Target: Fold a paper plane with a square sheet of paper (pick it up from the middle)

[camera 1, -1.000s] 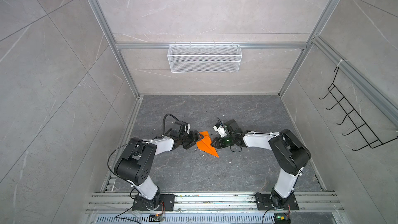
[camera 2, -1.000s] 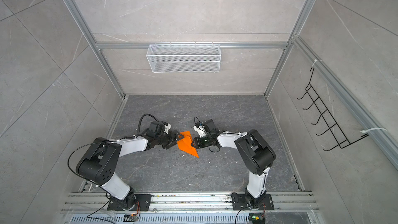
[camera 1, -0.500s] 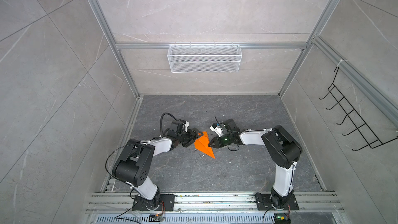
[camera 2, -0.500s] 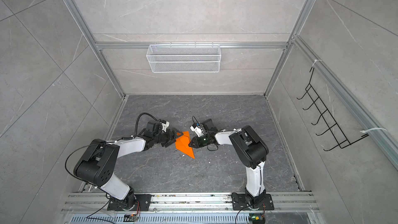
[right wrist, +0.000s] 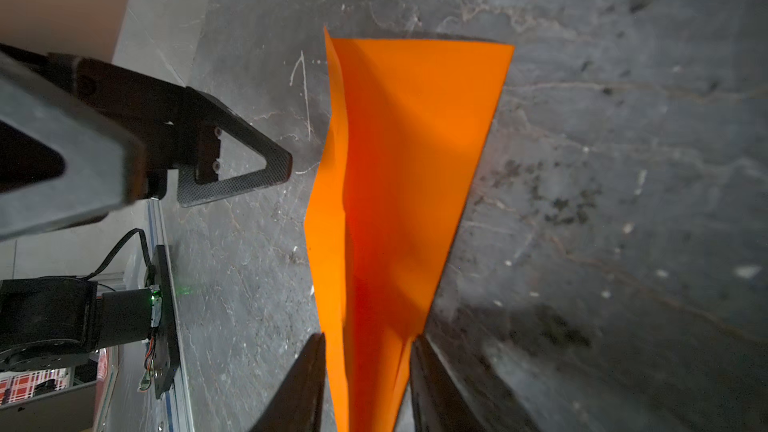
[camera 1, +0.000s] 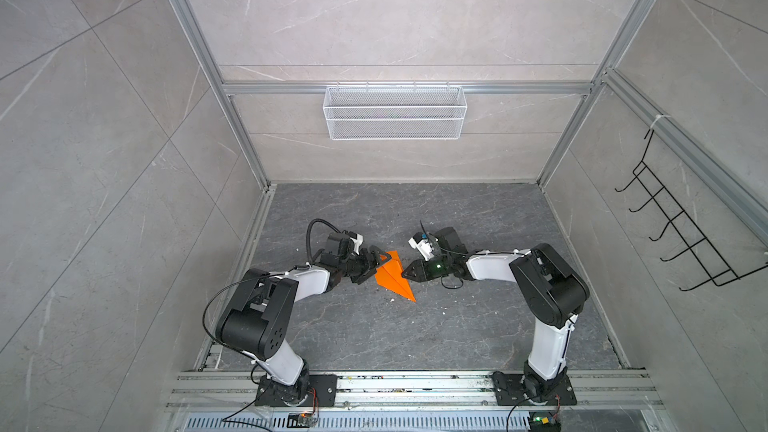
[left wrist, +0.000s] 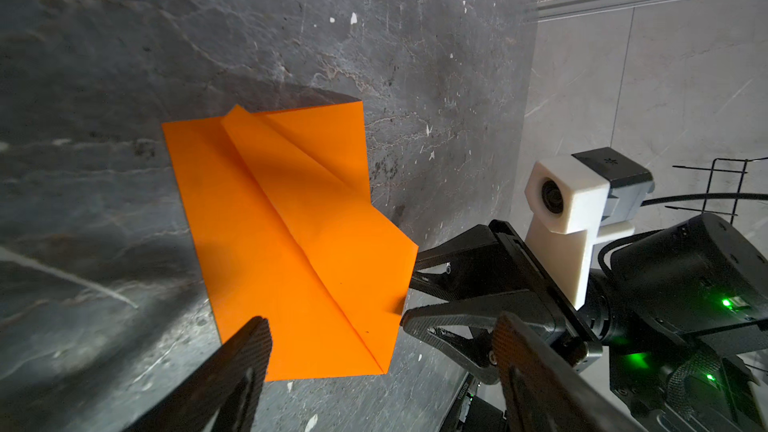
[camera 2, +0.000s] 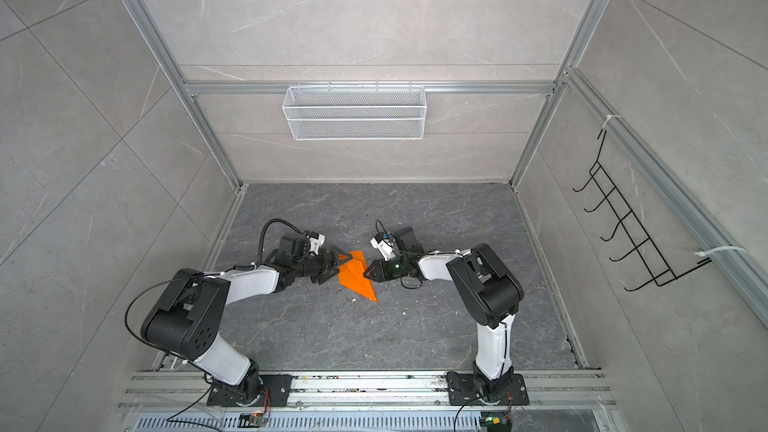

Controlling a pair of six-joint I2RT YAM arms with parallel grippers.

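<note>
Both top views: orange paper plane (camera 1: 392, 278) (camera 2: 356, 275) flat on grey floor (camera 1: 415, 338), mid-scene, nose pointing near-right, between left gripper (camera 1: 376, 268) and right gripper (camera 1: 405, 276).

Left wrist: sharp centre crease, layered wings; left fingers (left wrist: 241, 367) spread wide, pinching nothing.

Right wrist: right fingers (right wrist: 307, 376) part-way apart, tips either side of the paper.
</note>
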